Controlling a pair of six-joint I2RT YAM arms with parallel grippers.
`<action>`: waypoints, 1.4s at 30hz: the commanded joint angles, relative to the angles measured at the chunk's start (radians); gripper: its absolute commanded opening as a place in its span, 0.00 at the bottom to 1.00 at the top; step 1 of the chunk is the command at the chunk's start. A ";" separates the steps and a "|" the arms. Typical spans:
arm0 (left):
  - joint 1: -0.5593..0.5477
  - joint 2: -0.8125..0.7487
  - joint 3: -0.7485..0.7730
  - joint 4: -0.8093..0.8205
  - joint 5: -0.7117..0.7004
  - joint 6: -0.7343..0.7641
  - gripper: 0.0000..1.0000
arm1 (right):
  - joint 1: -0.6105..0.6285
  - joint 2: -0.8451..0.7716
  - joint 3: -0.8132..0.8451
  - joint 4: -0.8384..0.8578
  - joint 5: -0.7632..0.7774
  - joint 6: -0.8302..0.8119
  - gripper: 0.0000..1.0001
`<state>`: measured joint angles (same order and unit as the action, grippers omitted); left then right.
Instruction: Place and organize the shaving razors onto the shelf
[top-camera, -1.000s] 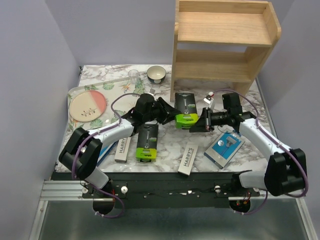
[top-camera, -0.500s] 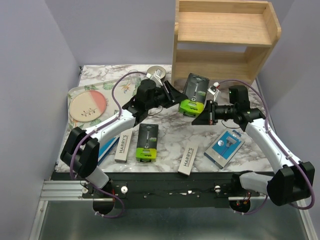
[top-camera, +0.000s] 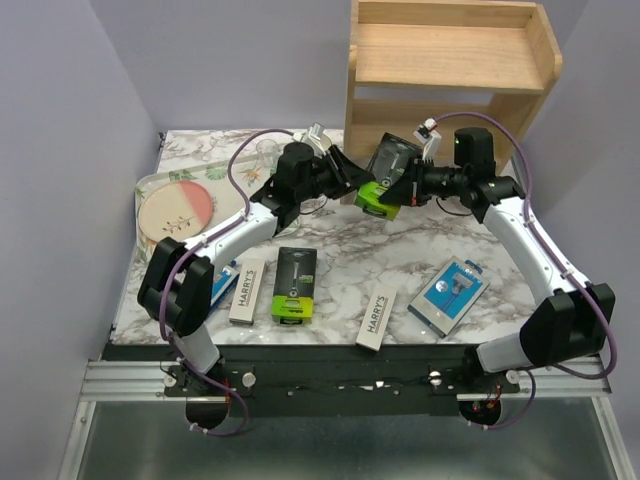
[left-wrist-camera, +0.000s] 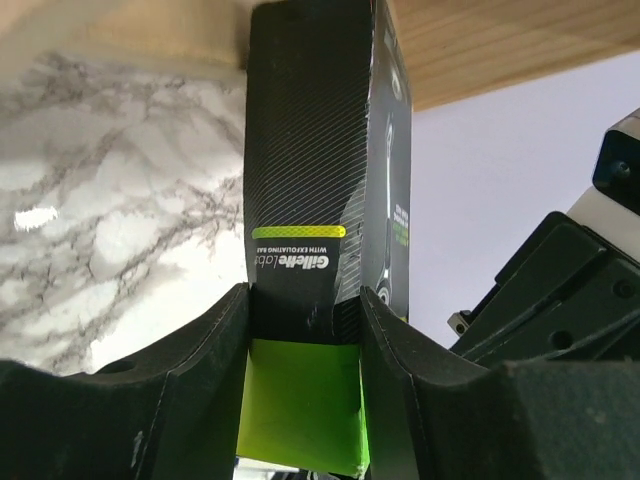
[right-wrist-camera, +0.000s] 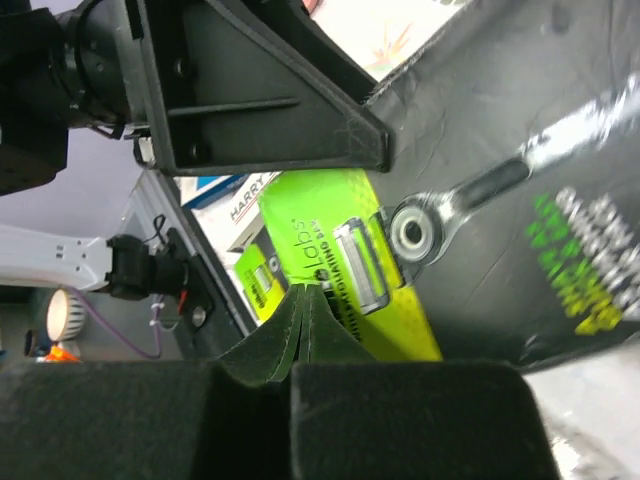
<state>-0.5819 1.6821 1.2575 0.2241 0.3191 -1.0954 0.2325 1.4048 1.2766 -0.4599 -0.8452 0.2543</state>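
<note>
The left gripper (left-wrist-camera: 305, 310) clamps the black razor box (left-wrist-camera: 300, 150) by its green end, long axis pointing across its fingers toward the shelf (left-wrist-camera: 480, 40); the right gripper (right-wrist-camera: 303, 320), fingers pressed together, has the box just beyond its tips.

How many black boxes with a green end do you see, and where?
2. One black box is held above the table by the left gripper, before the shelf. The other black box lies flat on the table beside a white box. No third one shows.

Six razor packs (top-camera: 295, 284), one shelf (top-camera: 450, 55), one plate (top-camera: 175, 210)
</note>
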 joint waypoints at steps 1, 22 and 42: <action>0.047 0.042 0.095 0.077 -0.018 -0.001 0.35 | -0.007 0.086 0.119 0.014 0.064 -0.049 0.02; 0.079 0.057 0.111 0.049 -0.114 -0.181 0.25 | -0.010 -0.101 0.072 -0.197 0.626 -0.084 0.01; 0.088 -0.016 0.034 -0.002 -0.110 -0.114 0.72 | -0.007 0.163 0.208 -0.058 0.710 0.027 0.01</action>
<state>-0.4995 1.7313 1.3331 0.2523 0.2306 -1.2835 0.2276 1.5806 1.4361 -0.5224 -0.1970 0.2710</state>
